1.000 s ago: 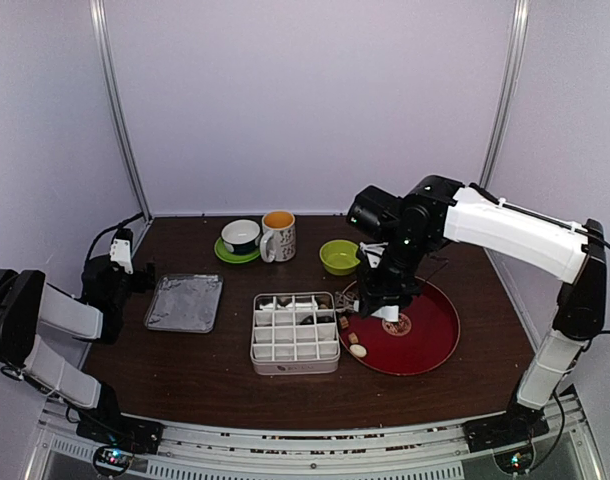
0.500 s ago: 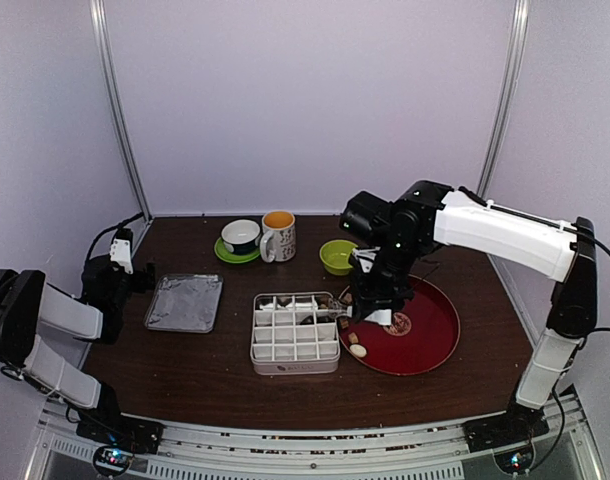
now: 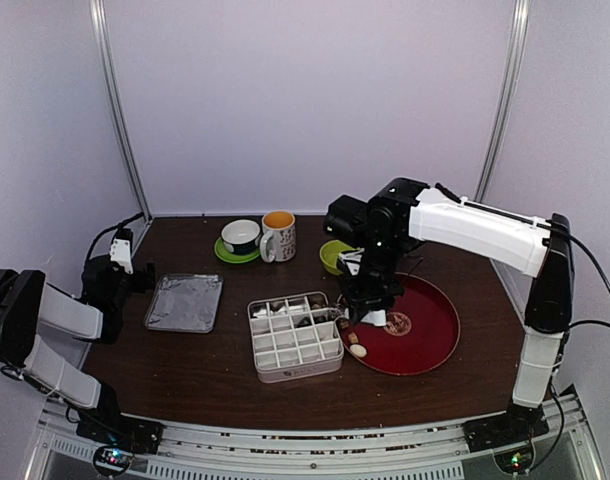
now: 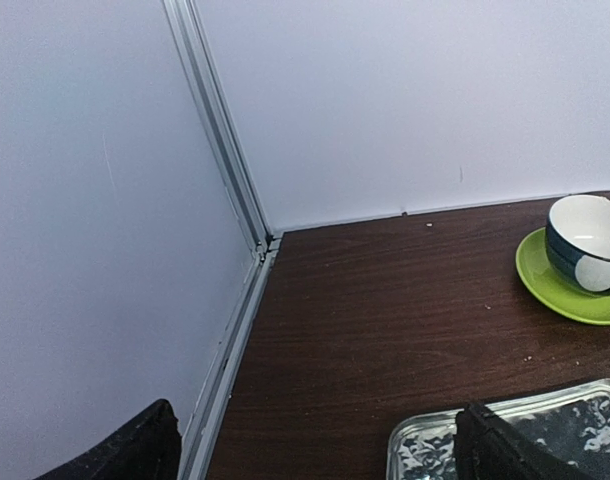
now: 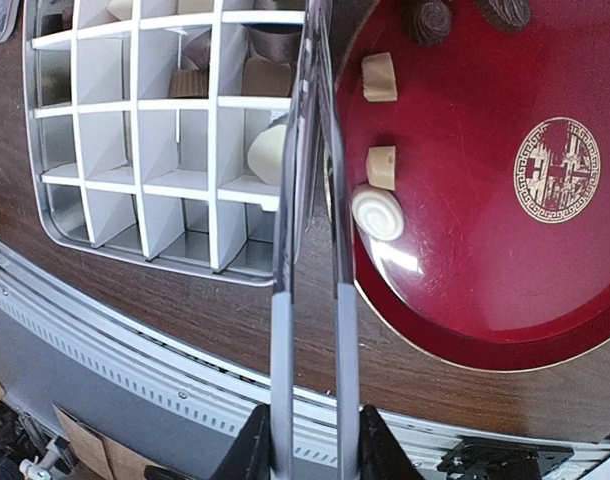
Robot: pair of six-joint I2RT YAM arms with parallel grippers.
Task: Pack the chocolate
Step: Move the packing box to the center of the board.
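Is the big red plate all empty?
No, several chocolates lie on the red plate: a white swirl one, two cream ones and two dark ones at its far edge.

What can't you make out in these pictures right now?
- Tongs tips: cut off by the top edge in the right wrist view, too small from above, so what they pinch is unseen.
- Box far cells: cut off in the right wrist view, too small from above.
- Left gripper: only two fingertips show at the left wrist view's bottom edge.
- Mug contents: too small from above.
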